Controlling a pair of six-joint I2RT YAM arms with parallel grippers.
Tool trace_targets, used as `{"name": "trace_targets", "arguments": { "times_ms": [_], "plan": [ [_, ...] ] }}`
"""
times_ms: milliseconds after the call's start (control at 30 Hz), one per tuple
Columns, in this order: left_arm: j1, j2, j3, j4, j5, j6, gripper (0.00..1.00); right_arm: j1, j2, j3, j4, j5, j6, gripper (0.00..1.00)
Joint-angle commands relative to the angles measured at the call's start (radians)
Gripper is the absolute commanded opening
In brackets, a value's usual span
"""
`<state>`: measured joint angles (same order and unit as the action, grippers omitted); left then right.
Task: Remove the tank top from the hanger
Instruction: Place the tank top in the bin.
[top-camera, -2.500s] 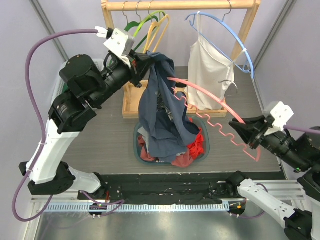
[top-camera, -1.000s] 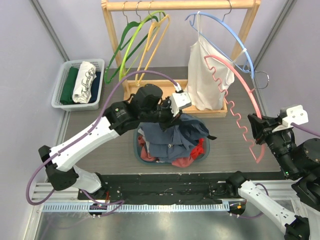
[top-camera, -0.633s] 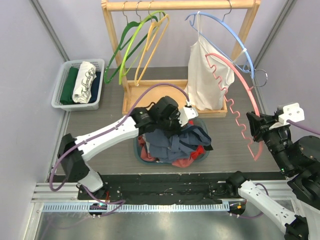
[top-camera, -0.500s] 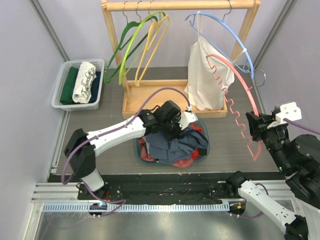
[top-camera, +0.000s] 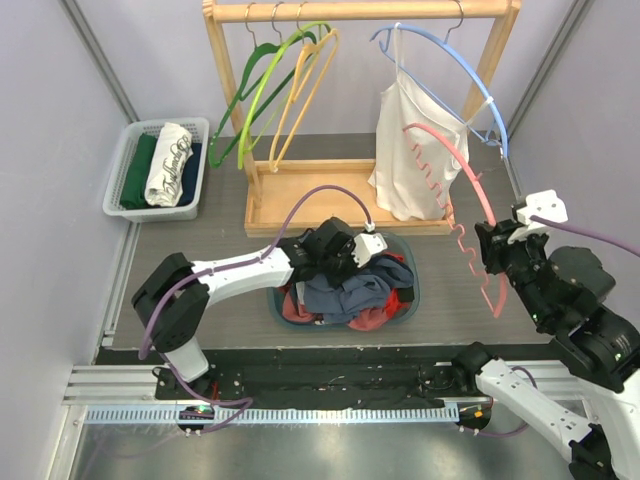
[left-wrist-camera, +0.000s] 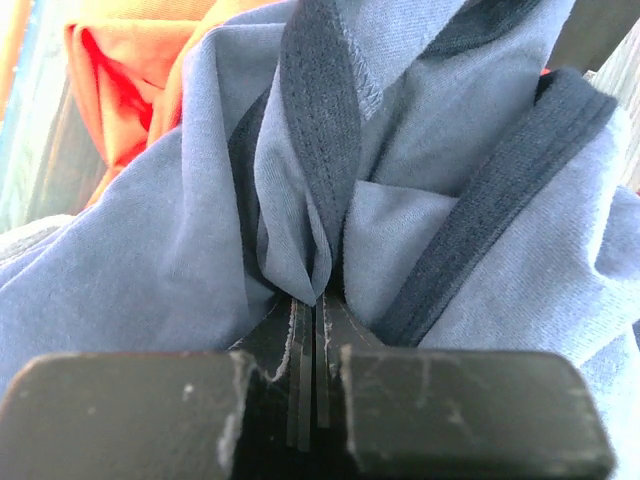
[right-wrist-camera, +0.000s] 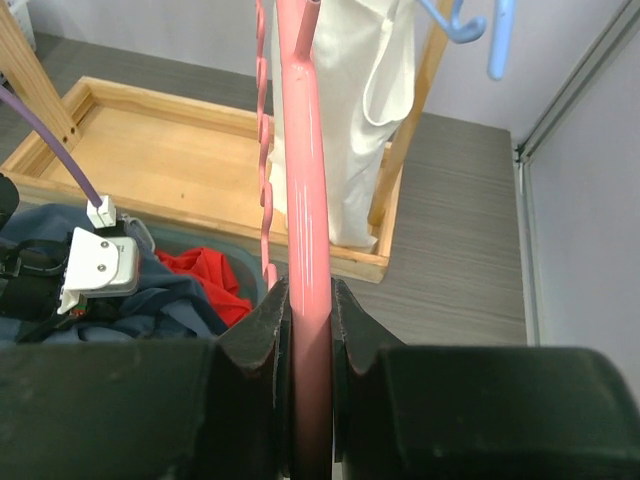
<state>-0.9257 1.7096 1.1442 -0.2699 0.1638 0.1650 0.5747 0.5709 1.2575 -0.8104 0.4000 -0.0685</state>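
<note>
Mostly done: the pink hanger, bare, is clamped in the right fingers at 3 o'clock of the laundry basket. There the blue tank top lies, pinched by the left fingers; release remains.

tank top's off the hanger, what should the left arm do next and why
Probably open the left gripper and let go. Its jaws are shut on a fold of the blue tank top, which already lies on the clothes in the basket, while the right gripper holds the bare pink hanger off to the side.
</note>
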Motion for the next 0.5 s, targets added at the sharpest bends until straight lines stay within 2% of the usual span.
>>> {"name": "trace_targets", "arguments": {
  "times_ms": [0,67,100,167,200,233,300,467],
  "plan": [
    [0.008,0.047,-0.141,-0.134,-0.156,0.019,0.0,0.005,0.037,-0.003,0.066,-0.032,0.047,0.01],
    [0.007,0.036,-0.141,-0.141,-0.188,-0.007,0.06,0.005,0.044,0.005,0.071,-0.039,0.053,0.01],
    [0.005,0.035,-0.126,-0.164,-0.184,-0.015,0.19,0.005,0.049,0.011,0.073,-0.041,0.056,0.01],
    [0.004,0.032,-0.054,-0.268,-0.167,-0.025,0.34,0.005,0.067,0.036,0.065,-0.055,0.064,0.01],
    [0.004,0.028,-0.025,-0.306,-0.167,-0.028,0.48,0.005,0.069,0.043,0.056,-0.058,0.067,0.01],
    [0.004,0.028,0.038,-0.389,-0.143,-0.035,0.55,0.005,0.072,0.048,0.054,-0.064,0.067,0.01],
    [0.004,0.022,0.09,-0.451,-0.155,-0.074,0.68,0.005,0.072,0.043,0.053,-0.075,0.067,0.01],
    [0.002,-0.076,0.134,-0.467,-0.273,-0.102,0.78,0.004,0.096,0.034,0.053,-0.099,0.091,0.01]
  ]
}}
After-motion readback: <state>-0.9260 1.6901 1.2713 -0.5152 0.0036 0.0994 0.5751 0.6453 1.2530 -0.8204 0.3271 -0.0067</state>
